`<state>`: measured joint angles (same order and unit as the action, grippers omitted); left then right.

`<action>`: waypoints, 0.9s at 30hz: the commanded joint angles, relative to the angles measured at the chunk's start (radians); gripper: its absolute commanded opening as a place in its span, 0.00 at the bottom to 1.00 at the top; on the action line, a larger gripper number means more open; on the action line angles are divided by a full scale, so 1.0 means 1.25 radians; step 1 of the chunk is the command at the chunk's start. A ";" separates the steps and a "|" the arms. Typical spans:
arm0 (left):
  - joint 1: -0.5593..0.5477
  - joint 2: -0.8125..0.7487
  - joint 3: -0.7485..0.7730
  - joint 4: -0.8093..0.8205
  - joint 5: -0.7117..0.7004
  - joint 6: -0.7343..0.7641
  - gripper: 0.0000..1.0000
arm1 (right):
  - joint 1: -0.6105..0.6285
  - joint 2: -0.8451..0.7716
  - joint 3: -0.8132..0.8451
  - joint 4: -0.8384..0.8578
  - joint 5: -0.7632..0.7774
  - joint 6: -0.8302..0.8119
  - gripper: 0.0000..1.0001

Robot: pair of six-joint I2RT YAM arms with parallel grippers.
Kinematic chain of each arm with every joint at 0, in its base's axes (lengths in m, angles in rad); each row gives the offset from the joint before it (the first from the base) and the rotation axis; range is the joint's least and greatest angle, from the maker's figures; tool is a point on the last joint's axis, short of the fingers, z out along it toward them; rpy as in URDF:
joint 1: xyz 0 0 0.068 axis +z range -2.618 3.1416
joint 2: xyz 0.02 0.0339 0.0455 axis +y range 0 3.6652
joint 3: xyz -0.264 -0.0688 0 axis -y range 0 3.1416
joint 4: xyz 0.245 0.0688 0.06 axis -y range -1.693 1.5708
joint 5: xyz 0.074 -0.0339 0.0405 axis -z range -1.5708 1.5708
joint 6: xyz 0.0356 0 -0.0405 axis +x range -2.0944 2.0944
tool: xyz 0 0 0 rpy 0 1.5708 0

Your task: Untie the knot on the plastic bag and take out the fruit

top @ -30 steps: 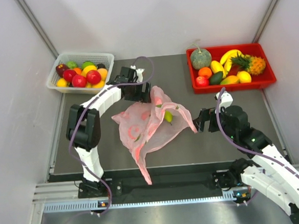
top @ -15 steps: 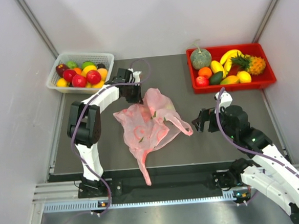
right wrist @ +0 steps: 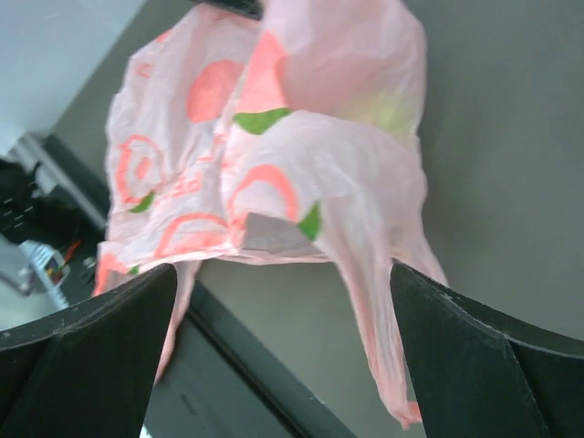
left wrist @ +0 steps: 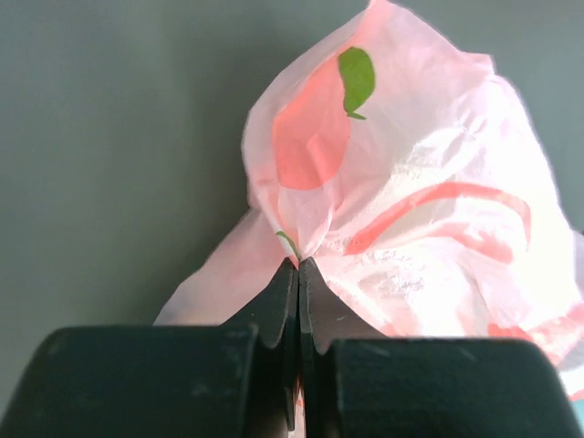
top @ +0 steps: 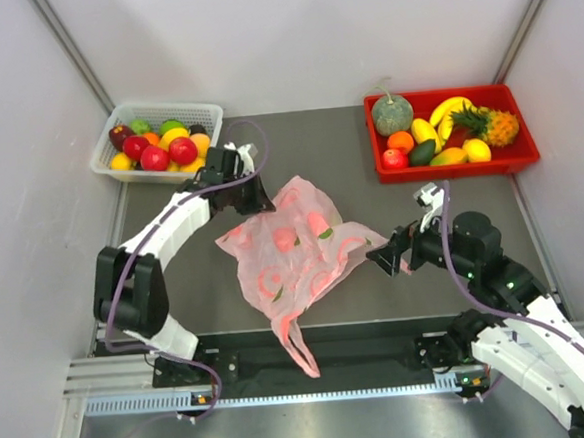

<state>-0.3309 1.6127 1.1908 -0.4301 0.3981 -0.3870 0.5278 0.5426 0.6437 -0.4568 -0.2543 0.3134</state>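
Note:
The pink plastic bag (top: pixel 292 249) hangs from my left gripper, partly lifted off mid-table, printed with red and green marks. My left gripper (top: pixel 256 203) is shut on the bag's far-left edge; the left wrist view shows the film (left wrist: pixel 401 210) pinched at the gripper's (left wrist: pixel 298 263) tips. My right gripper (top: pixel 385 258) stands open at the bag's right side. A loose handle strip (right wrist: pixel 383 319) hangs between its wide-set fingers (right wrist: pixel 493 356). Another strip (top: pixel 301 354) trails over the front rail. The knot is out of view. A faint yellow-green tint (right wrist: pixel 388 109), perhaps the fruit, shows through the film.
A white basket (top: pixel 210 111) full of fruit stands at the back left, just behind my left gripper. A red tray (top: pixel 449 171) with a melon, a pineapple, bananas and other fruit stands at the back right. A dark rail (top: pixel 381 351) runs along the near edge.
My left gripper has shut on the bag's edge and its arm has swung left. The bag has been drawn up by my left gripper, covering the yellow-green fruit. My right gripper has moved slightly nearer and left.

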 commanded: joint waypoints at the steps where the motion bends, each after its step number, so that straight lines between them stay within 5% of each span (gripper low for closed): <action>1: 0.003 -0.109 -0.047 0.062 -0.017 -0.076 0.00 | 0.022 -0.035 0.015 0.050 -0.123 -0.013 1.00; 6: 0.005 -0.183 -0.113 0.080 -0.072 -0.087 0.00 | 0.037 -0.064 0.009 0.084 -0.220 -0.013 1.00; 12: 0.014 -0.181 -0.201 0.094 -0.098 -0.111 0.00 | 0.114 -0.038 0.007 0.093 -0.251 -0.020 0.87; 15: 0.021 -0.209 -0.265 0.150 -0.109 -0.143 0.00 | 0.179 -0.023 0.008 0.085 -0.221 -0.025 0.74; 22: 0.043 -0.203 -0.300 0.172 -0.118 -0.143 0.00 | 0.351 0.093 0.029 0.034 -0.011 -0.035 0.00; 27: 0.060 -0.170 -0.323 0.203 -0.080 -0.155 0.00 | 0.520 0.167 0.042 0.006 0.132 -0.020 0.00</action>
<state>-0.2695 1.3857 0.8089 -0.2493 0.2649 -0.5613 1.0870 0.7238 0.6434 -0.4278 -0.2516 0.2844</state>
